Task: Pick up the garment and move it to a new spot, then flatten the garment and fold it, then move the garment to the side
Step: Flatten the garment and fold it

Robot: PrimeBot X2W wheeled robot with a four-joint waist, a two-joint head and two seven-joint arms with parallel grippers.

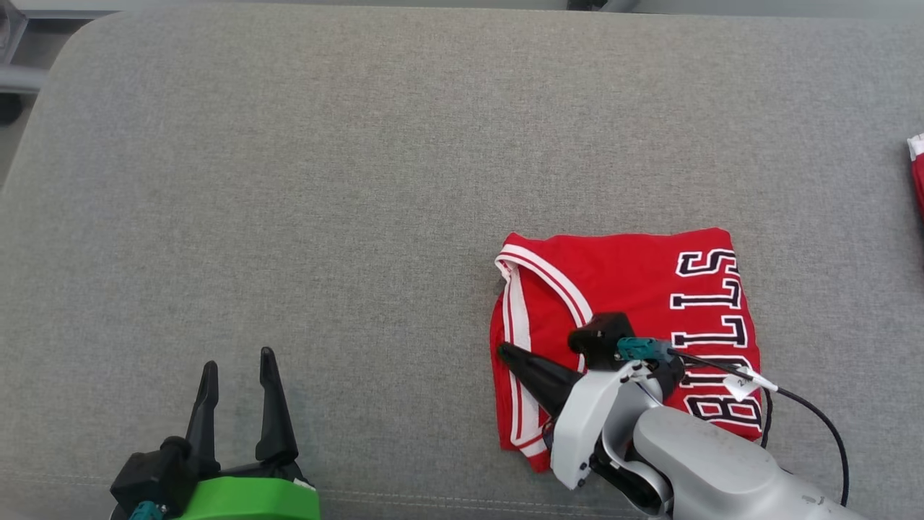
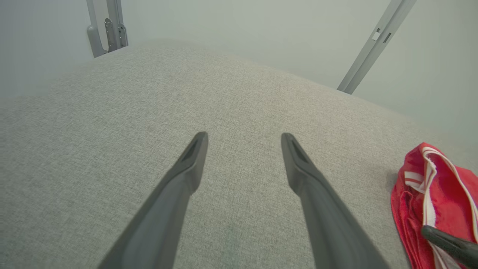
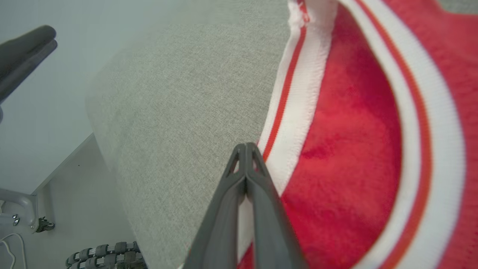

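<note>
The folded red garment (image 1: 635, 289) lies right of centre in the head view, on the grey table (image 1: 361, 180). The fingers of the right gripper (image 1: 503, 351) are pressed together, with nothing visibly pinched, tips at its striped left edge. Those of the left gripper (image 1: 238, 360) stand spread at lower left.

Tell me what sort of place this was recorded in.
Probably a lab or test bay, not a home: a grey fabric pad serves as worktop, bare metal struts stand behind it, and a cable chain lies below its edge.
</note>
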